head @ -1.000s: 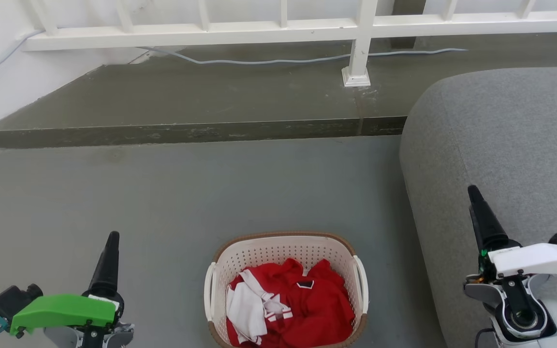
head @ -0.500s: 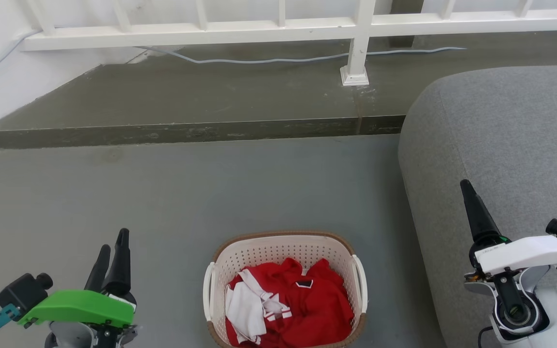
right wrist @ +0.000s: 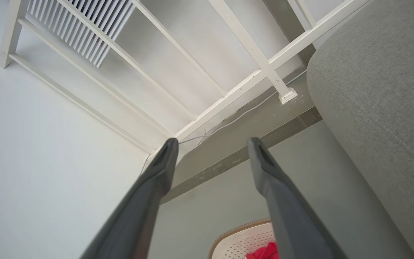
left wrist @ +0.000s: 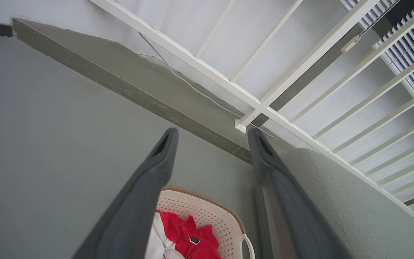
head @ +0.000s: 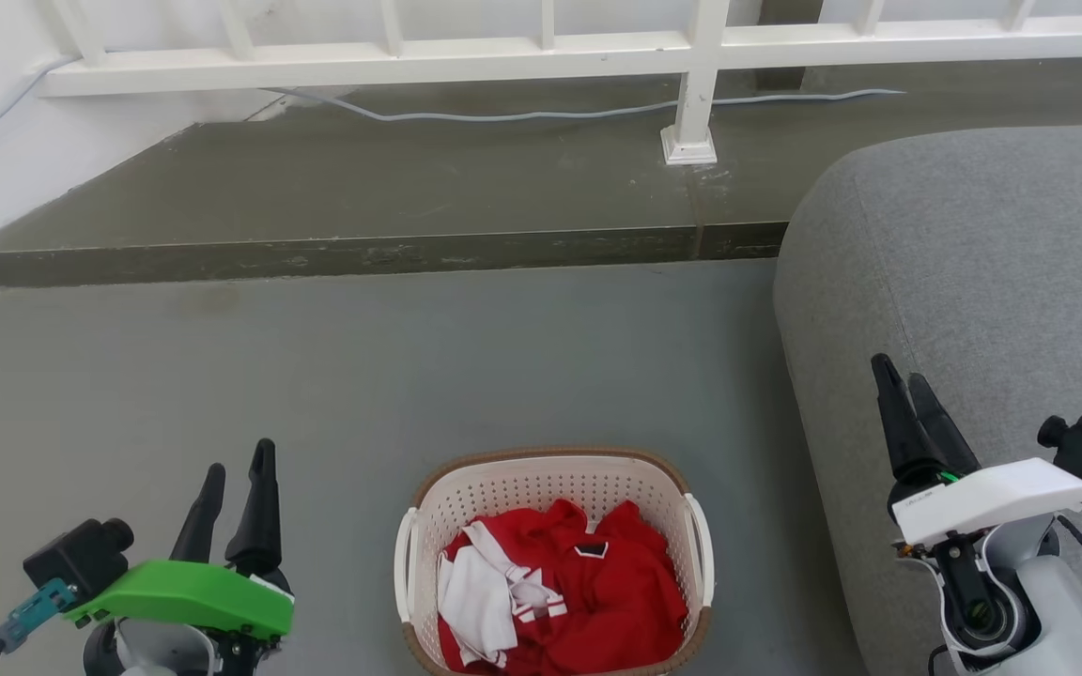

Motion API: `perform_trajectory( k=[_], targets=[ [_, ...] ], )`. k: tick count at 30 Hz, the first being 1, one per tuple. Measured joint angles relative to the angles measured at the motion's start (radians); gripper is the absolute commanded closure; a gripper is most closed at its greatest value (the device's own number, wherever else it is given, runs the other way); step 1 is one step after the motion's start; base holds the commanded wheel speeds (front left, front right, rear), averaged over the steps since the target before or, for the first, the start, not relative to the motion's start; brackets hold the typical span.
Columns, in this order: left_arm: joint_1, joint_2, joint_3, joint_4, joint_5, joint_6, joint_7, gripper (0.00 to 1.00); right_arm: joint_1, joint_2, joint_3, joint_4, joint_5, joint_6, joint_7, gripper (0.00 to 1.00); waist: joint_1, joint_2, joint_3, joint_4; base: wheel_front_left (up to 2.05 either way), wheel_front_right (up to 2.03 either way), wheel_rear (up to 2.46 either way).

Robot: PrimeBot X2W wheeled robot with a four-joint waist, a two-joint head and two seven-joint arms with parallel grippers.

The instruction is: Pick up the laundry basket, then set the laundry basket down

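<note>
L gripper (head: 239,460): fingers parted wide, nothing held. R gripper (head: 898,371): likewise parted and empty, seen against the grey sofa (head: 973,263). Laundry basket (head: 550,488) stands on the floor (head: 409,376) between the two, apart from both, red-and-white garments (head: 597,591) inside. Step: pre-grasp approach; lift not begun. Next, prob.: lower both grippers inward, L to left handle (head: 403,568), R to right handle (head: 705,554), close evenly, raise level.
</note>
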Motion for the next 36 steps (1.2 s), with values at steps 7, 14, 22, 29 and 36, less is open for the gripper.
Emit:
perform_trajectory(
  k=[7, 14, 22, 29, 36],
  targets=[
    [0.0, -0.009, -0.01, -0.012, 0.082, 0.001, -0.022, 0.0, -0.003, 0.006, 0.012, 0.006, -0.09, 0.0, -0.022, 0.0, 0.0, 0.0, 0.002, 0.0, 0.0, 0.0, 0.0],
    [0.0, -0.013, -0.02, -0.023, 0.178, 0.001, -0.048, 0.0, -0.004, 0.011, 0.025, 0.02, -0.178, 0.0, -0.048, 0.0, 0.0, 0.0, 0.004, -0.001, 0.0, 0.0, 0.0],
    [0.0, -0.014, -0.029, -0.031, 0.283, 0.001, -0.078, 0.0, -0.016, 0.014, 0.039, 0.029, -0.286, 0.003, -0.075, 0.0, 0.0, 0.0, 0.007, -0.001, 0.0, 0.0, 0.0],
    [0.0, -0.016, -0.04, -0.04, 0.372, 0.0, -0.1, 0.0, -0.019, 0.016, 0.053, 0.034, -0.37, 0.009, -0.1, 0.0, 0.0, 0.0, 0.01, -0.002, 0.0, 0.0, 0.0],
    [0.0, -0.017, -0.053, -0.047, 0.447, -0.002, -0.125, 0.0, -0.031, 0.016, 0.072, 0.039, -0.451, 0.009, -0.122, 0.0, -0.0001, 0.0, 0.01, -0.003, 0.0, 0.0, 0.0]
  ],
)
